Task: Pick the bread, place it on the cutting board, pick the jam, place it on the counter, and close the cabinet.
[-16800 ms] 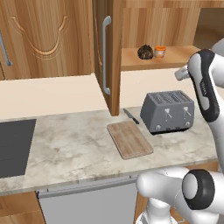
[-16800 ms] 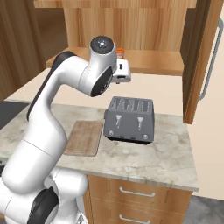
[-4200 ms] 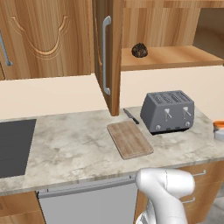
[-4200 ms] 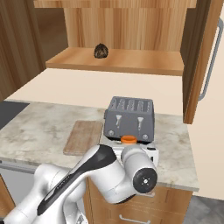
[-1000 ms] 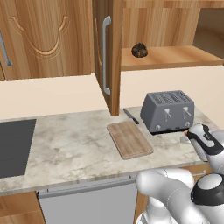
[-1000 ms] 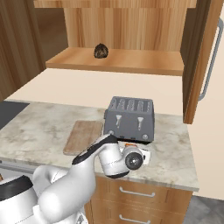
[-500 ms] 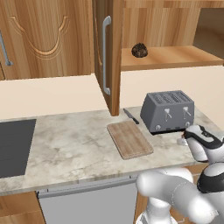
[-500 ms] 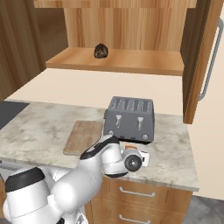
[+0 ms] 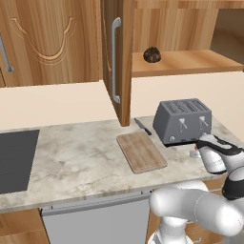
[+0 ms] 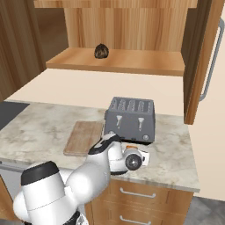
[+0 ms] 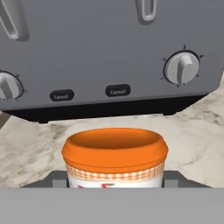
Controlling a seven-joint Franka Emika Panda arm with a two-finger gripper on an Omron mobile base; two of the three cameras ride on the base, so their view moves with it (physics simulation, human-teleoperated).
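counter [image 9: 86,157]; gripper [image 10: 141,157] low, level

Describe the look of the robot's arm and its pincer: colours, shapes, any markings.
The arm is made of glossy white, rounded, bulbous segments with dark grey to black joints: a black cap tops the big lower segment, and a dark round disc with a pale centre sits at the wrist. The pincer end is a small, pale block. No cables or markings are visible.

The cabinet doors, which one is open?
The door beside the bread shelf is open, turned edge-on with its grey handle facing out. The carved door farther left is shut flat.
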